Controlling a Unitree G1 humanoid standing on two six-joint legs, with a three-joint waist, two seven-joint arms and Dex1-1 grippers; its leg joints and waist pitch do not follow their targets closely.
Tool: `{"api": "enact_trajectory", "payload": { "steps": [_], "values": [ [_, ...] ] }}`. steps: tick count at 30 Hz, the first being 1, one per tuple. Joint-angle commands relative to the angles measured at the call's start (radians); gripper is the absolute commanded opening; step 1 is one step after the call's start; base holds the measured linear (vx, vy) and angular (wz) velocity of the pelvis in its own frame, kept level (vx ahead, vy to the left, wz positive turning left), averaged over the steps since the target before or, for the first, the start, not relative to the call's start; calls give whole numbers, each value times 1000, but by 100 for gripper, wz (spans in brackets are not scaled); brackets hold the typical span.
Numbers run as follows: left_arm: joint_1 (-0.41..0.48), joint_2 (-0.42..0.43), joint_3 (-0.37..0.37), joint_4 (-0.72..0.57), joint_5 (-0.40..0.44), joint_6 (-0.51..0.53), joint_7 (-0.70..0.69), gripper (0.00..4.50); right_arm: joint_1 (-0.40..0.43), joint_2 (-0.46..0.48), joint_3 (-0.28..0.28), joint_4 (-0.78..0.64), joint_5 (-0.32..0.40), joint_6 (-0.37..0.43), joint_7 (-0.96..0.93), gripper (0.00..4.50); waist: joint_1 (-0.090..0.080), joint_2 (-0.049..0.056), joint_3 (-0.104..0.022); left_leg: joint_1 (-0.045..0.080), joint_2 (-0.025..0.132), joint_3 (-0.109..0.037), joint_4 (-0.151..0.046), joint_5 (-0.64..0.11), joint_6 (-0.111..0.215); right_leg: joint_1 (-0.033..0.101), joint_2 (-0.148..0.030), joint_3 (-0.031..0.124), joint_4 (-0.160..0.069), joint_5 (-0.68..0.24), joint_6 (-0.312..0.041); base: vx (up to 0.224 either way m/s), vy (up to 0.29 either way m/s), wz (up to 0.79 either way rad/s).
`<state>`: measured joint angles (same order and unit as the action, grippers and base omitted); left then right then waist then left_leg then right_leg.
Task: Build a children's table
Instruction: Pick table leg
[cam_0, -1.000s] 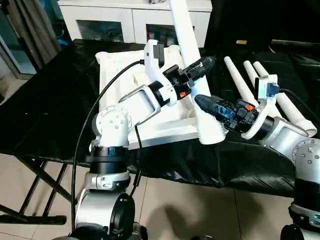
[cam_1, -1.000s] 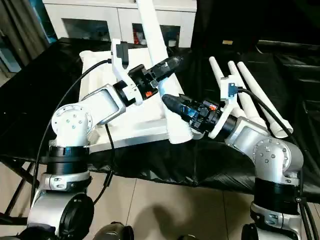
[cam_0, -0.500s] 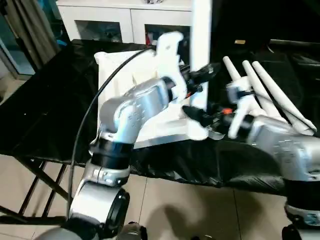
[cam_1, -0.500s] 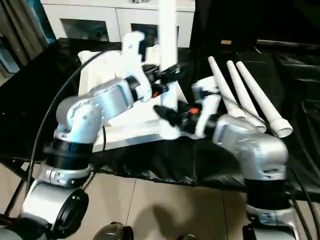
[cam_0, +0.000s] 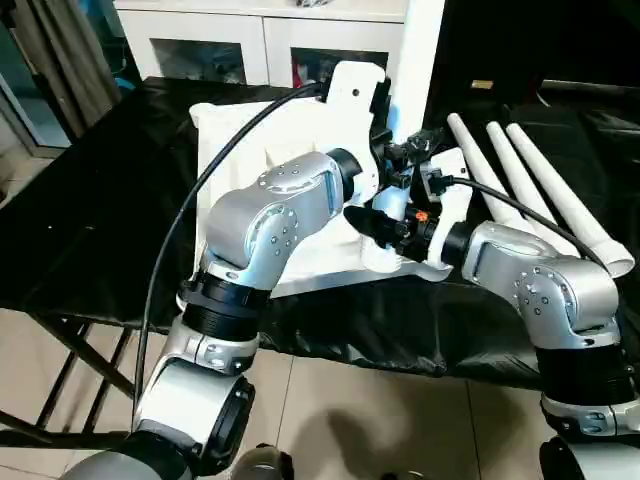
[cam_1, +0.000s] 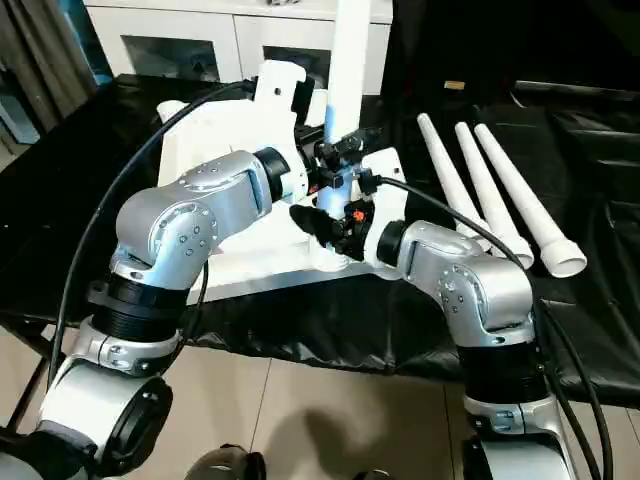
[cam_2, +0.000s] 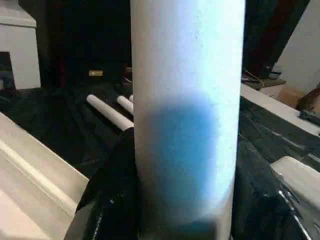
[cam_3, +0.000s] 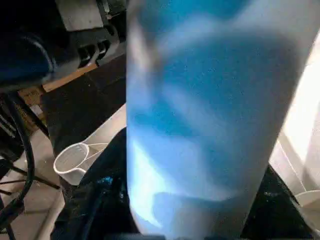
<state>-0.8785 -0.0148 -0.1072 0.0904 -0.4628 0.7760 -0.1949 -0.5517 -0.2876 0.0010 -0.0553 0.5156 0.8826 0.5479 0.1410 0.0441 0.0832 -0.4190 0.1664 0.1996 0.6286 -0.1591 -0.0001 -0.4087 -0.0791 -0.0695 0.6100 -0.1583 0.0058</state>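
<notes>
Nearest, the right gripper (cam_0: 385, 222) clamps the ridged collar end of the upright long white tapered plastic tube leg (cam_0: 415, 70), low at the near corner of the white ribbed rectangular plastic tabletop (cam_0: 240, 150). Above it, the left gripper (cam_0: 410, 158) is closed around the leg's shaft. Judging by the crowded wrists, the leg could jam crooked in its socket. Beyond, three spare white tube legs (cam_0: 530, 190) lie well clear on the black cloth-covered bench (cam_0: 90, 210), leaving room there.

- One white table top (cam_0: 240, 150), lying on the black-covered bench (cam_0: 90, 210).
- Four white tube legs: one upright leg (cam_1: 350, 60) at the top's near corner, three loose legs (cam_0: 540, 200) side by side on the bench.
- Two end effectors: left end effector (cam_0: 405, 160), right end effector (cam_0: 375, 222).
- One white cabinet (cam_0: 230, 40) behind, seemingly with two glass doors.
</notes>
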Motion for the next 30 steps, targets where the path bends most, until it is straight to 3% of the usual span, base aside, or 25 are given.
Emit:
{"api": "enact_trajectory", "payload": {
  "steps": [1,8,14,20,21,25,30],
  "values": [
    [-16,4,17,-5,34,-33,10,245,1,-2,-8,-5,24,-6,31,195,-4,-28,-95,39,59,-38,-80,-223,-41,36,-81,45,-84,-368,-104,0,0,0],
    [-13,-4,83,30,-60,-45,-95,303,52,-42,-38,-19,99,-28,171,194,-1,-27,-96,38,61,-40,-80,-217,-26,38,-81,43,-84,-361,-114,0,0,0],
    [-2,23,124,21,-250,51,-333,306,88,-110,-52,-55,179,-30,345,194,3,-29,-95,38,59,-37,-76,-219,-11,40,-84,42,-83,-371,-142,0,0,0],
    [11,54,107,31,-323,119,-494,306,86,-164,-46,-58,197,-13,428,194,2,-26,-94,39,62,-38,-77,-221,-11,39,-83,43,-81,-388,-147,0,0,0],
    [10,53,105,38,-323,121,-507,277,84,-173,-43,-55,198,-11,441,194,3,-26,-93,42,61,-37,-76,-231,-12,38,-83,43,-86,-400,-146,0,0,0],
    [-19,31,123,102,-316,106,-504,244,85,-208,-36,-56,207,-8,481,194,4,-26,-92,45,61,-37,-75,-245,-17,36,-85,43,-90,-427,-141,0,0,0],
    [-34,22,140,137,-323,96,-490,215,85,-221,-36,-47,211,-18,498,193,3,-29,-93,41,62,-40,-77,-240,-15,40,-85,42,-90,-424,-136,0,0,0]
  ]
}}
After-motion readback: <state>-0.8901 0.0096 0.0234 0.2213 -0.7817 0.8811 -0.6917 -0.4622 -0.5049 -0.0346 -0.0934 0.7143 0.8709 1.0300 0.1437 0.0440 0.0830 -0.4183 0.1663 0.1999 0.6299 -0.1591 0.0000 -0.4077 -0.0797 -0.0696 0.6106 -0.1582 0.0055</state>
